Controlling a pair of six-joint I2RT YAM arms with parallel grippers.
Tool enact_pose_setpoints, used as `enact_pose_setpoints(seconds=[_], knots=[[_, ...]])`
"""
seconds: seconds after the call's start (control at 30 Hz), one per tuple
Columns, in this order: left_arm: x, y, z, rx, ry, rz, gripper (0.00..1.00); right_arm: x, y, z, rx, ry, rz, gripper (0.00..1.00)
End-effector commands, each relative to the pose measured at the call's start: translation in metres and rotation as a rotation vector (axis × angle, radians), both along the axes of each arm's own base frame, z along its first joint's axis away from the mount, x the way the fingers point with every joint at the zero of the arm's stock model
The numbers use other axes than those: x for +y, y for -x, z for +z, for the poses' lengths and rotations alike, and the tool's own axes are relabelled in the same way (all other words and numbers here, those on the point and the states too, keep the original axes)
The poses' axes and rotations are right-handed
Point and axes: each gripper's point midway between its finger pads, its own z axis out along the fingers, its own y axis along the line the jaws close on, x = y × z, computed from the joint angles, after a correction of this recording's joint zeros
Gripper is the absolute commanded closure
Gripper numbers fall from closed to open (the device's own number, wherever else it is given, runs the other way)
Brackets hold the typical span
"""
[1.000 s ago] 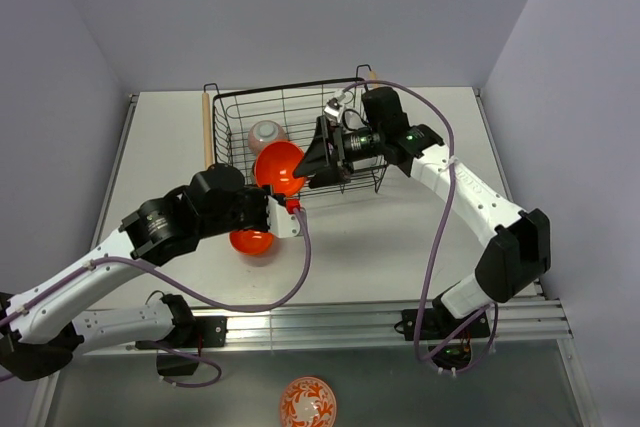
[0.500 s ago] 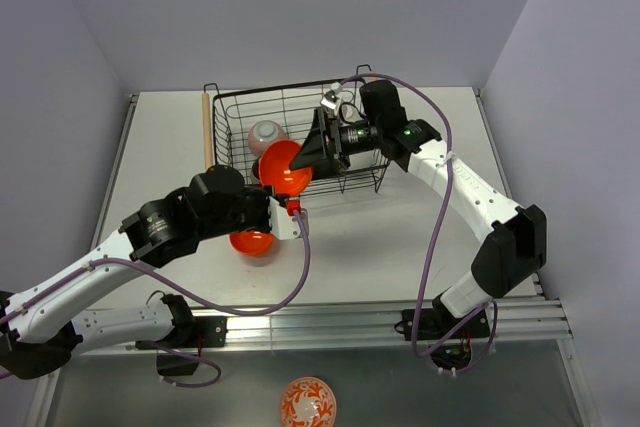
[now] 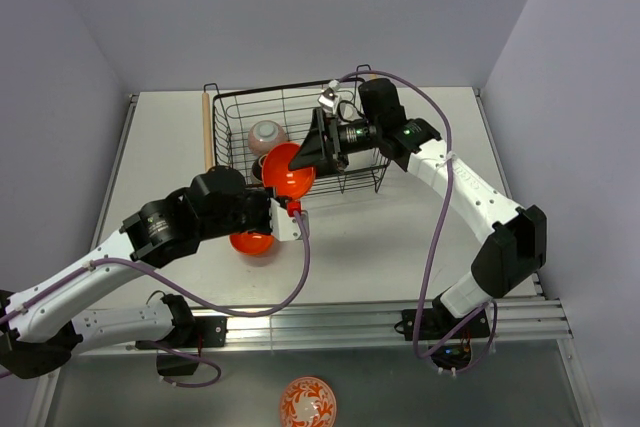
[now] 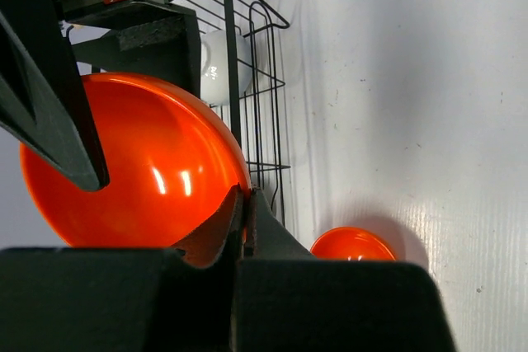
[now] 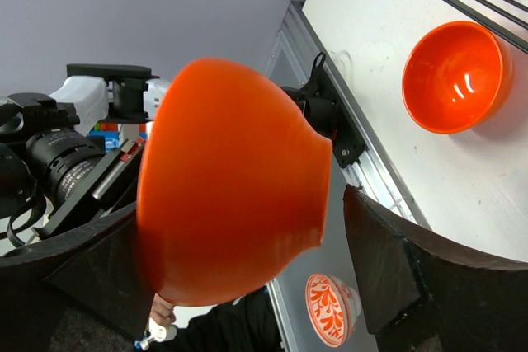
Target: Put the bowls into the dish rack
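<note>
Top view: task bowls show, two orange, one patterned at the near edge and one pale bowl (image 3: 266, 134) inside the dish rack (image 3: 350, 179) at the surface's (image 3: 400, 237) far edge. The left arm (image 3: 170, 227) reaches forward and the right arm (image 3: 470, 197) reaches over the rack. The held orange bowl (image 3: 288, 173) hangs between them at the rack's near wall, while the second orange bowl (image 3: 252, 242) sits on the surface.

Left wrist: the left gripper (image 4: 245, 202) is clenched on the held orange bowl's rim.

Right wrist: the right gripper (image 5: 239, 204) straddles it — jaws spread.
</note>
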Motion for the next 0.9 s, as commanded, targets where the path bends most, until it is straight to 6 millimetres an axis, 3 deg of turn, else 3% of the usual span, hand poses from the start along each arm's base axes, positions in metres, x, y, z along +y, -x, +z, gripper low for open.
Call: enact_pose_setpoints(seconds=[0.0,0.2,0.33,0.5,0.53,0.57,0.67,0.73,0.87], knots=[[-0.011,0.003,0.023,-0.028,0.089,-0.029,1.0,0.005,0.002,0.028,-0.107,-0.053,0.021,0.13],[-0.01,0.002,0.021,-0.035,0.087,-0.024,1.0,0.006,0.007,0.03,-0.094,-0.077,0.056,0.27],[-0.008,0.001,0.017,-0.036,0.082,-0.013,1.0,0.006,0.01,0.033,-0.097,-0.094,0.076,0.45],[-0.006,0.0,0.016,-0.034,0.09,0.004,0.99,0.005,0.016,0.035,-0.108,-0.11,0.107,0.83],[-0.006,0.0,0.016,-0.03,0.092,0.006,0.94,0.005,0.016,0.036,-0.112,-0.112,0.109,0.97],[-0.006,0.0,0.016,-0.03,0.092,0.008,0.92,0.005,0.016,0.037,-0.117,-0.111,0.106,1.0],[-0.006,0.0,0.015,-0.03,0.091,0.008,0.79,0.003,0.016,0.038,-0.133,-0.108,0.107,1.0],[-0.004,0.001,0.014,-0.025,0.086,0.005,0.64,0.002,0.013,0.038,-0.144,-0.106,0.099,1.0],[-0.002,0.0,0.013,-0.027,0.087,0.018,0.53,-0.001,0.008,0.039,-0.158,-0.101,0.076,1.0]])
